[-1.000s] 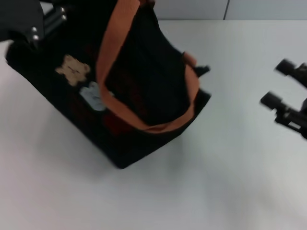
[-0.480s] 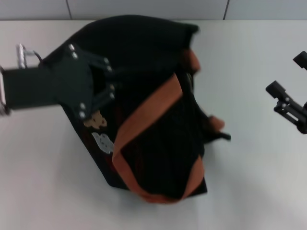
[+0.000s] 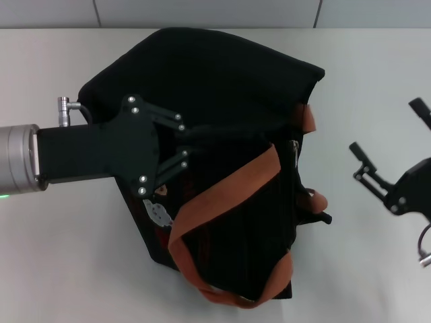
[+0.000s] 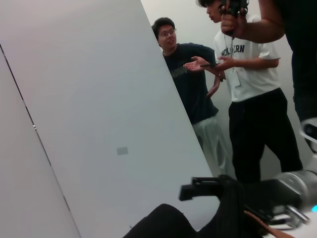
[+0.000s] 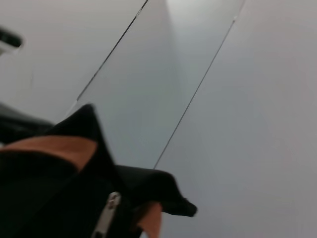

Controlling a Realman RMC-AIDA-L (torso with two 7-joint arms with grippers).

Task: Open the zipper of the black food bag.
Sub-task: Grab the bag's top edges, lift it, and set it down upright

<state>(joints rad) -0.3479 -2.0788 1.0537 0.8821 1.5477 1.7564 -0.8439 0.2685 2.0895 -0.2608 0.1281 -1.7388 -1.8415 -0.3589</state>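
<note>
The black food bag [image 3: 222,87] lies tipped on the white table [image 3: 67,269], its orange-brown handles [image 3: 229,195] looped across the top. My left gripper [image 3: 202,141] reaches in from the left and is shut on the bag's dark fabric, covering most of the side patch. The zipper shows as a small silver pull tab [image 3: 295,151] near the bag's right end, and again close up as the pull tab [image 5: 106,213] in the right wrist view. My right gripper [image 3: 390,131] hovers open to the right of the bag, apart from it.
The table's far edge meets a grey panelled wall [image 3: 202,12]. In the left wrist view, people [image 4: 247,74] stand beyond a white panel. Bare table surface lies between the bag and the right gripper.
The bag has swung and settled lower with its handles toward the front. My left gripper moved right over the bag. The right gripper shifted slightly left and down.
</note>
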